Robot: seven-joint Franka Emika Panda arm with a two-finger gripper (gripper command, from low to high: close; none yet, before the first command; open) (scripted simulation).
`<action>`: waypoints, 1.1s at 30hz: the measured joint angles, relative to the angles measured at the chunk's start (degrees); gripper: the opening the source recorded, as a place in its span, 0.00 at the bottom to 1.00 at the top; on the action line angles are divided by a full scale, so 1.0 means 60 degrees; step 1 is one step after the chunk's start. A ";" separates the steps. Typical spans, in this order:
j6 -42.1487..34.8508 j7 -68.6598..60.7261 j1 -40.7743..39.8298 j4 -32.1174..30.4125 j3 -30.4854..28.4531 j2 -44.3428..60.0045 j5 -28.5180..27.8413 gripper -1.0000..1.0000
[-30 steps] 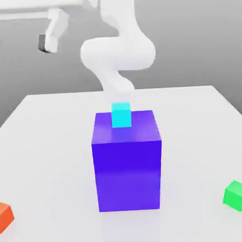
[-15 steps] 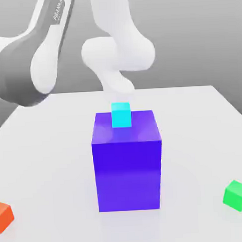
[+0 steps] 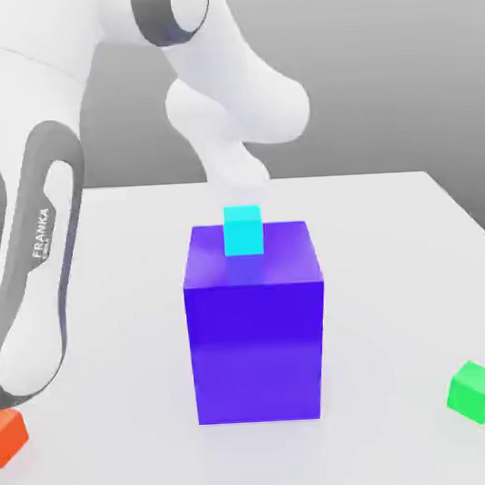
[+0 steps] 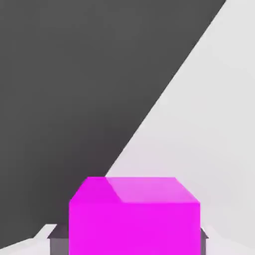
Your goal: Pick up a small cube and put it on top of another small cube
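One small magenta cube [image 4: 134, 219] is seen in the hand view seated between the fingers [image 4: 59, 242] of the claw [image 4: 134, 241], whose grey parts flank it on both sides. The claw is judged to be closed on this cube, with the cube carried clear of the table [image 3: 387, 239], since the table edge runs steeply tilted behind it.

The small green cube [image 3: 475, 391] rests on the table well apart from the claw. The big blue cube [image 3: 255, 326], topped by a cyan cube [image 3: 243, 230], stands between the arm [image 3: 38, 267] and the green cube. An orange cube [image 3: 8, 435] lies just beside the arm's lower link.

The step in hand is judged to be the carry towards the green cube. It would be done well if the grip is held firm and the hand is levelled before the descent. The path is best taken high, or around the blue cube, so that the cyan cube is not clipped. The magenta cube should be centred squarely over the green one and lowered until the faces meet. Only then should it be released, as a small cube is easily knocked aside.
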 joint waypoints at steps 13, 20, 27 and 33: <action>-0.0640 0.2219 0.2645 -0.1873 0.0661 -0.2603 -0.0499 0.00; -0.0331 0.4202 0.4655 -0.3272 0.1576 -0.3734 -0.0938 0.00; -0.0024 0.6739 0.6925 -0.4851 0.2872 -0.4971 -0.1543 0.00; 0.1003 0.8747 0.8359 -0.5558 0.3426 -0.4538 -0.2568 0.00</action>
